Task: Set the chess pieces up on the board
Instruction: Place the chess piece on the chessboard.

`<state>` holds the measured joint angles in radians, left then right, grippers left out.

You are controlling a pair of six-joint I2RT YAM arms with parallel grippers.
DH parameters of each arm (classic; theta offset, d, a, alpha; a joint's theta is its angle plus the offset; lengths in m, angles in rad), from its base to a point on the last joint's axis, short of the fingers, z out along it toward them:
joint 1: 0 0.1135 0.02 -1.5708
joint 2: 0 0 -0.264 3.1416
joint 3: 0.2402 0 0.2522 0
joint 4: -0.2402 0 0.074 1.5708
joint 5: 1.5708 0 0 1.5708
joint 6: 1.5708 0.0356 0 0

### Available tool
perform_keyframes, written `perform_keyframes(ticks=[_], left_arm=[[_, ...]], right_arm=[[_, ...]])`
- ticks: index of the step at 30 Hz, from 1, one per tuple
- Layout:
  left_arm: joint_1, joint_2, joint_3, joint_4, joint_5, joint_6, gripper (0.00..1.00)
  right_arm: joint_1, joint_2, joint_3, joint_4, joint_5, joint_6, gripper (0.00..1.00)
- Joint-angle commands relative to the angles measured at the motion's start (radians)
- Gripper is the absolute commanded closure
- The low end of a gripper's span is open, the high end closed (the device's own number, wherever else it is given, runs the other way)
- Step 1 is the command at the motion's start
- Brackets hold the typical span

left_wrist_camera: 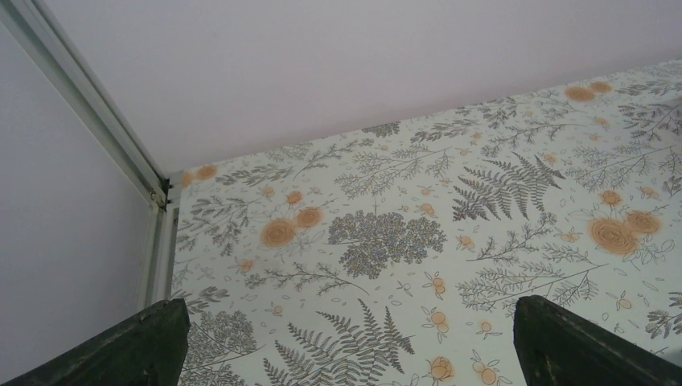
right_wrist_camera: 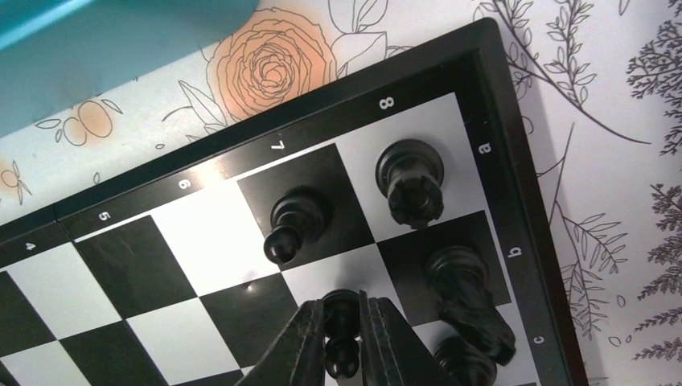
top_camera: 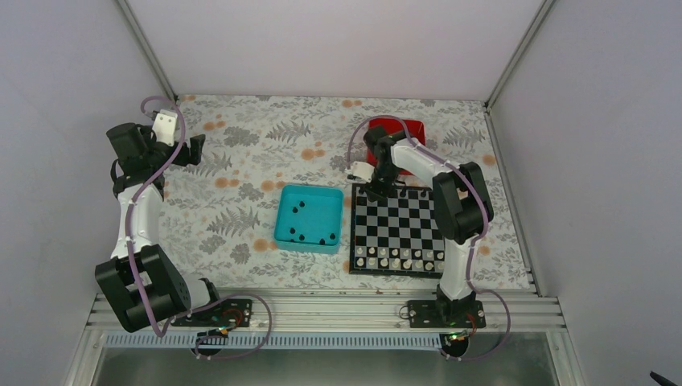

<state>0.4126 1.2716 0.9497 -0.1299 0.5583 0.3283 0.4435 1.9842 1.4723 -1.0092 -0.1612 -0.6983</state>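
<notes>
Flowery cloth with ferns and orange blooms (top_camera: 241, 201) is spread over the table. A flat black-and-grey checkered chessboard (top_camera: 402, 225) is laid on the right side of the cloth. A square teal plastic tray (top_camera: 304, 244) is set just beside it on the left, and a few small black chess pieces (top_camera: 296, 207) are seen inside. A red square tray (top_camera: 410, 129) is seen behind the board. Small pale pieces (top_camera: 398, 259) are lined up along the board's near edge. At the board's far left corner, a black rook (right_wrist_camera: 412, 181), a black knight (right_wrist_camera: 466, 289) and a black pawn (right_wrist_camera: 293, 225) are stood on their squares. The right gripper (right_wrist_camera: 344, 318) is closed tight on another little black pawn (right_wrist_camera: 341, 363) above the board; if it touches its square cannot be told. The left gripper (left_wrist_camera: 346, 346) is held wide open over the cloth, far from the board, with nothing in it.
</notes>
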Motion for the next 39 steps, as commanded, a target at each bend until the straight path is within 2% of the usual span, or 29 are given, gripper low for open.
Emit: perform_keyframes(ticks=[1,12,24,31,34,39], left_arm=[[0.008,0.005,0.005,0.013,0.026,-0.003,0.00],[0.009,0.003,0.002,0.012,0.030,0.000,0.00],[0.011,0.002,0.003,0.010,0.031,0.000,0.00],[0.015,-0.003,0.001,0.012,0.032,-0.001,0.00],[0.015,0.000,0.003,0.013,0.037,-0.003,0.00],[0.017,-0.007,0.001,0.012,0.034,-0.002,0.00]], right_arm=[[-0.007,0.024,0.031,0.002,0.003,-0.014,0.86],[-0.006,0.017,0.042,-0.018,0.011,-0.012,0.80],[0.022,-0.044,0.191,-0.157,0.013,-0.016,0.76],[0.034,-0.029,0.163,-0.140,0.004,-0.016,0.74],[0.082,-0.034,0.172,-0.110,-0.006,-0.014,0.72],[0.240,0.015,0.293,-0.115,0.014,0.002,0.65]])
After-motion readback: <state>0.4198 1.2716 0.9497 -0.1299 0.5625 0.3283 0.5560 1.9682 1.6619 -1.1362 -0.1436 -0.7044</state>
